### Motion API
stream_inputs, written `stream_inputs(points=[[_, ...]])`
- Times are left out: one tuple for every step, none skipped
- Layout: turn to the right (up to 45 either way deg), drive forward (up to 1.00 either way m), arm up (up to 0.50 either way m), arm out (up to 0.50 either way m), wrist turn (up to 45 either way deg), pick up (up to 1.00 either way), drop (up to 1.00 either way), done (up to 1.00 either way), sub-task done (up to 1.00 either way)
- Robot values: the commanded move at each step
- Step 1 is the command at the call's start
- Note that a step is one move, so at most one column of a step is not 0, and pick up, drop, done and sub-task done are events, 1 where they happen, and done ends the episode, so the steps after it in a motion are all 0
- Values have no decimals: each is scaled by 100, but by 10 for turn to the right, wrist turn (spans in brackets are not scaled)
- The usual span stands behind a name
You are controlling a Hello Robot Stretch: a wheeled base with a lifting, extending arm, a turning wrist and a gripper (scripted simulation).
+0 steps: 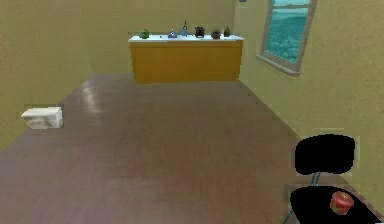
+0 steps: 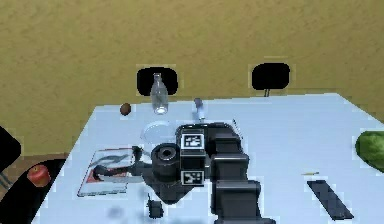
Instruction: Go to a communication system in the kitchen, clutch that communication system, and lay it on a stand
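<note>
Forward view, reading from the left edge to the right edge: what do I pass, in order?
White box on the floor → orange counter at the far wall → window → small red thing low in the corner.

No legible txt, nos. or signs

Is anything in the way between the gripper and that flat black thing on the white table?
Only the robot's own arm lies between the gripper and the flat black thing, which may be the phone. Nothing else on the table sits between them; the glass bottle stands farther back.
</note>
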Motion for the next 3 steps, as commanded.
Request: stream_inputs(points=[[0,0,0,0,210,0,0,0,0],[0,0,-30,0,0,0,0,0,0],[0,0,0,0,0,100,0,0,0]])
